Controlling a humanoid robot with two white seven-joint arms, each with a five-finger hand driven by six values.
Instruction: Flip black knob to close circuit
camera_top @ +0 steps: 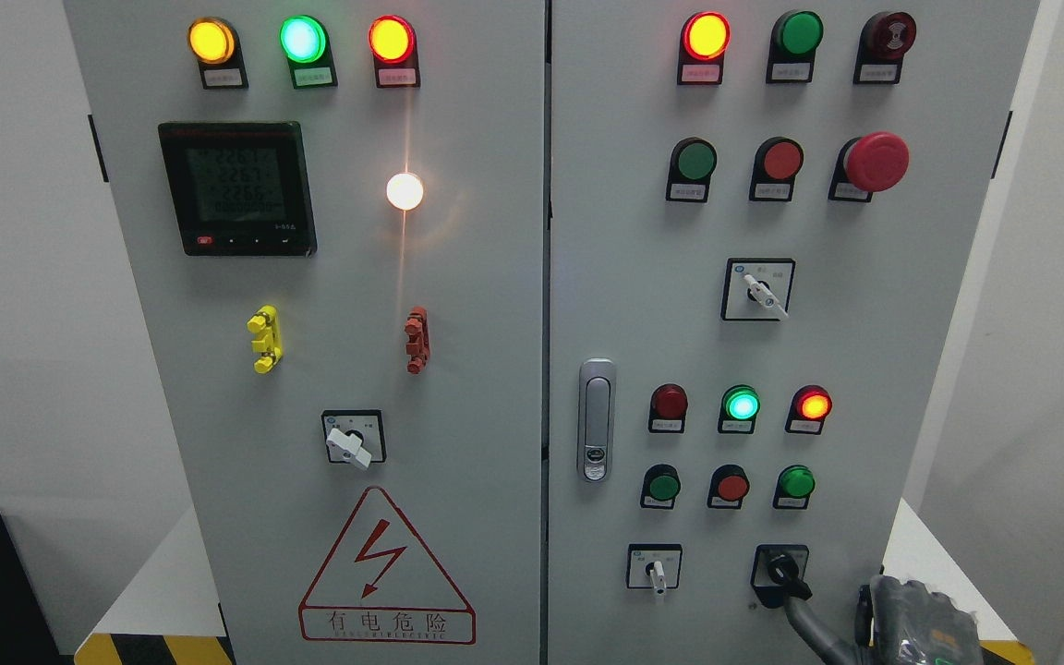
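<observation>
Head view: the right robot hand (828,605) comes up from the lower right corner, grey fingers (804,617) reaching to the black knob (783,574) at the bottom right of the grey cabinet (495,277). Fingertips touch the knob's lower edge; whether they grip it, I cannot tell. Lamps glow red, green and yellow above. White walls stand either side.

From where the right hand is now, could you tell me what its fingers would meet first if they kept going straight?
Probably the black knob: the right hand's fingers point up-left at it and seem to touch it already, though depth is unclear.
</observation>
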